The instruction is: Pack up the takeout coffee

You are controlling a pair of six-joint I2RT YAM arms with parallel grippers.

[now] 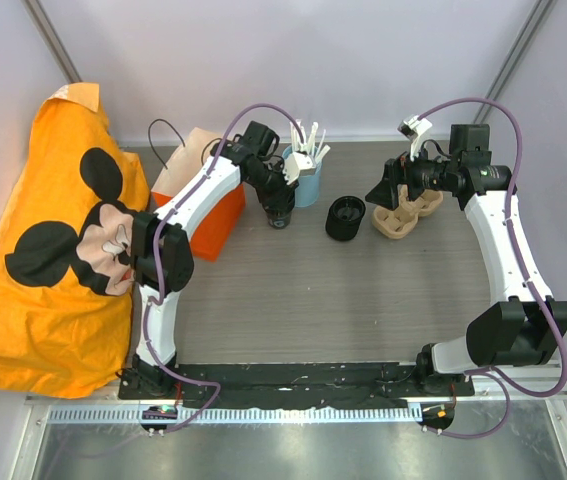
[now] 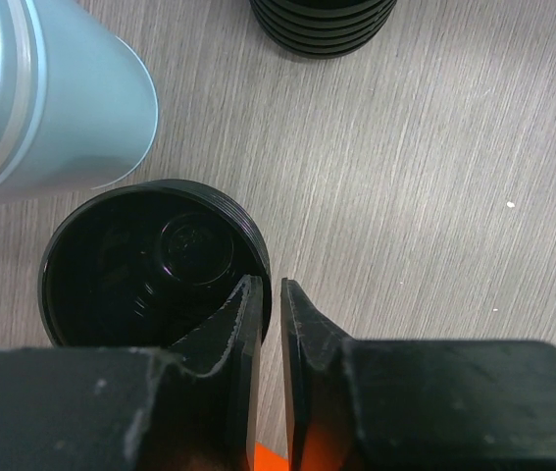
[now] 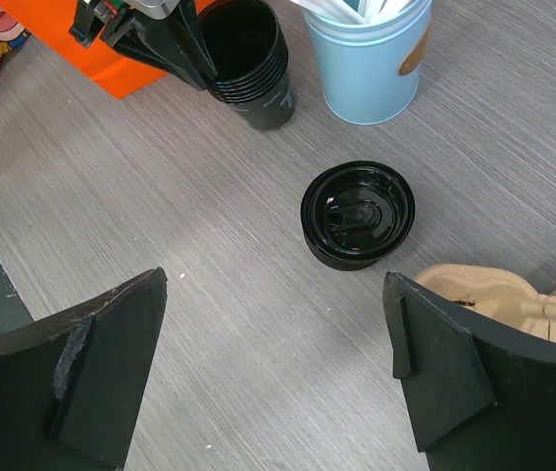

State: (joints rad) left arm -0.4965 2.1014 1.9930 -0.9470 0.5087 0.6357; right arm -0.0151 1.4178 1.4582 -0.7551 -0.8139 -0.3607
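Note:
A stack of black cups (image 1: 280, 216) stands by the orange bag. My left gripper (image 1: 276, 203) is shut on the top cup's rim. In the left wrist view one finger is inside the cup (image 2: 145, 265) and the other outside, with the gripper (image 2: 270, 285) nipped on the wall. A stack of black lids (image 1: 345, 217) sits mid-table and shows in the right wrist view (image 3: 358, 214). A brown pulp cup carrier (image 1: 410, 213) lies to its right. My right gripper (image 1: 383, 193) hangs wide open and empty (image 3: 274, 277) above the table between lids and carrier (image 3: 498, 289).
A light blue cup (image 1: 307, 186) full of white stirrers stands right behind the black cups (image 3: 248, 59), close to my left fingers. An orange bag (image 1: 213, 218) lies left of them. An orange Mickey Mouse cloth (image 1: 53, 240) covers the left side.

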